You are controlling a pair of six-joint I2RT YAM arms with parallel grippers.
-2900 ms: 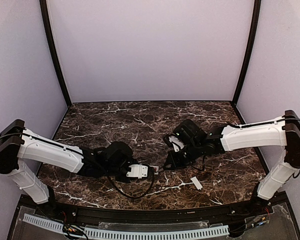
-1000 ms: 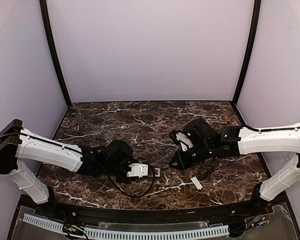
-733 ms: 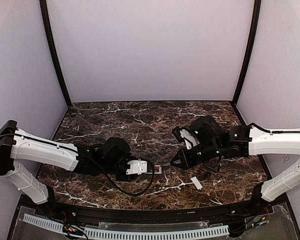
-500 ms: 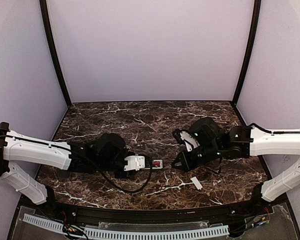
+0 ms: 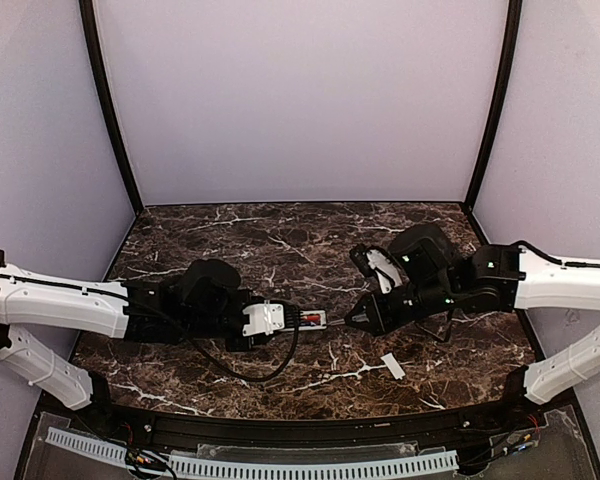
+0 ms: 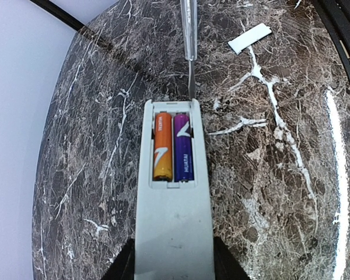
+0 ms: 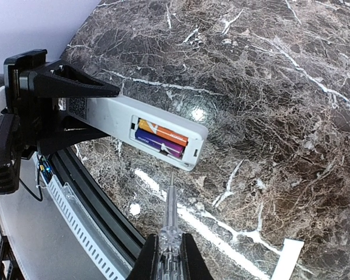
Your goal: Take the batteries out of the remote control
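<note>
Holding entry, two arms over one dark marble tabletop. Item 1: remote control, slim, white, back side up, gripped at its rear end by the left gripper, whose jaws pinch its two long edges; the free end points away from that gripper. Item 2: batteries, two cells lying side by side in the open recess near the remote's free end, one orange, one purple, both seated. Item 3: screwdriver, clear handle and thin metal shaft, clamped between the pressed-together jaws of the right gripper; it lies in line with the remote, its tip at the remote's free end beside the recess; whether tip and plastic touch cannot be told. Item 4: cover piece, small, flat, white, rectangular, lying on the tabletop well apart from the remote, beyond its free end and on the right gripper's side.
</note>
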